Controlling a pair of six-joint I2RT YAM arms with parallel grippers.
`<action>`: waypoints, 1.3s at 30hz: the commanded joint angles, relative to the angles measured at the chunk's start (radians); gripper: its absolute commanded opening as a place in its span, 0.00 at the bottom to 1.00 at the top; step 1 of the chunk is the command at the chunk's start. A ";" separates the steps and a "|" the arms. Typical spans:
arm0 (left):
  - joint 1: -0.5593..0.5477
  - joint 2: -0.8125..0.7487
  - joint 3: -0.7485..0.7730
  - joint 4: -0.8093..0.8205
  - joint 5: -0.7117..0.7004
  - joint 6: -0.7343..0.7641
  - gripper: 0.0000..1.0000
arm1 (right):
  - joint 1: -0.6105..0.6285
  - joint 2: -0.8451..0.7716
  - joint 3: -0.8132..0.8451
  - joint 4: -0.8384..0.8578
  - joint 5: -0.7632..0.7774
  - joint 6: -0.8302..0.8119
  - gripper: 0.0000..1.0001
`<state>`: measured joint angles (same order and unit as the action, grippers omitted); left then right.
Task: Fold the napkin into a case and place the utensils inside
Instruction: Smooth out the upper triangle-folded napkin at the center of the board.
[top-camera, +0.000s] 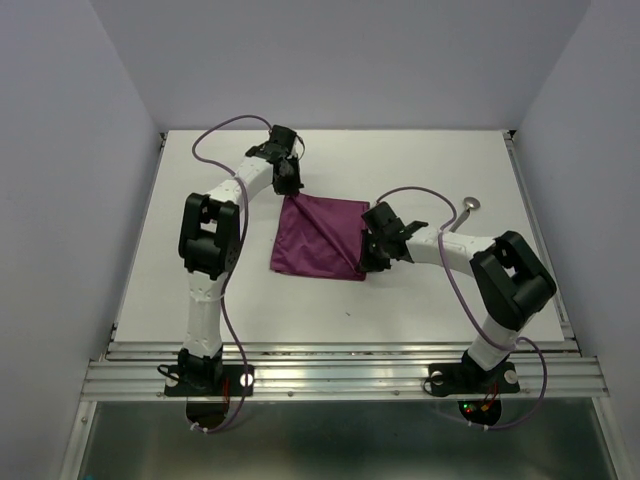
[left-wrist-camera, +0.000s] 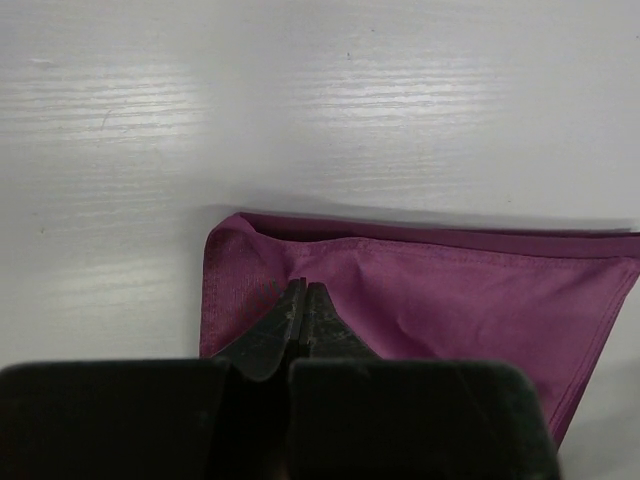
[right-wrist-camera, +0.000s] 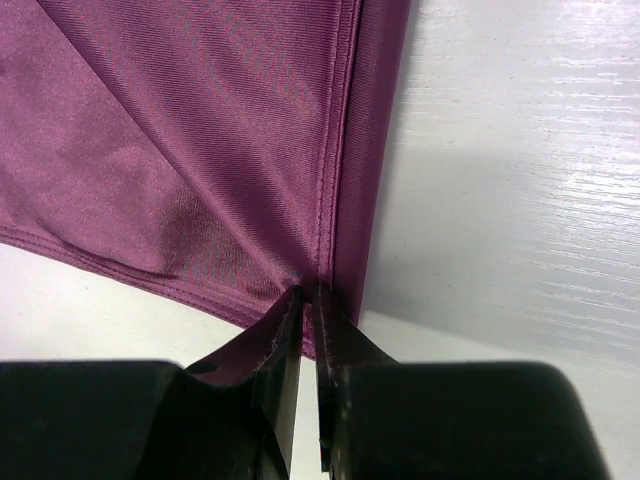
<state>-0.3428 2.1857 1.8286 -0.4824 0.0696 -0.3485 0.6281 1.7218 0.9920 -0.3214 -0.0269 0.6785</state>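
Note:
The plum-purple napkin (top-camera: 315, 240) lies on the white table (top-camera: 420, 300), with a diagonal crease running between my two grippers. At its far left corner, my left gripper (top-camera: 289, 188) is shut on the cloth. In the left wrist view its jaws (left-wrist-camera: 304, 287) pinch a raised fold of the napkin (left-wrist-camera: 450, 300). My right gripper (top-camera: 368, 262) is shut on the near right corner. The right wrist view shows its tips (right-wrist-camera: 308, 292) clamped on the hem of the napkin (right-wrist-camera: 200, 130). A silver spoon (top-camera: 470, 206) lies to the far right, with its handle running towards my right arm.
White walls close the table in at the left, back and right. A metal rail (top-camera: 340, 375) runs along the near edge by the arm bases. Purple cables loop above both arms.

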 joint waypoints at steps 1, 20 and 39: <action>-0.002 0.032 0.049 -0.016 -0.019 0.019 0.00 | 0.002 -0.013 0.016 0.009 0.005 -0.005 0.15; 0.008 0.063 0.035 -0.012 -0.086 0.026 0.00 | 0.002 0.166 0.249 0.047 -0.002 -0.040 0.15; -0.015 -0.047 0.000 -0.010 -0.033 0.003 0.00 | 0.002 0.217 0.418 0.030 -0.011 -0.066 0.15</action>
<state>-0.3527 2.1868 1.7885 -0.4824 0.0505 -0.3428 0.6250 1.9129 1.3087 -0.3103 -0.0341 0.6315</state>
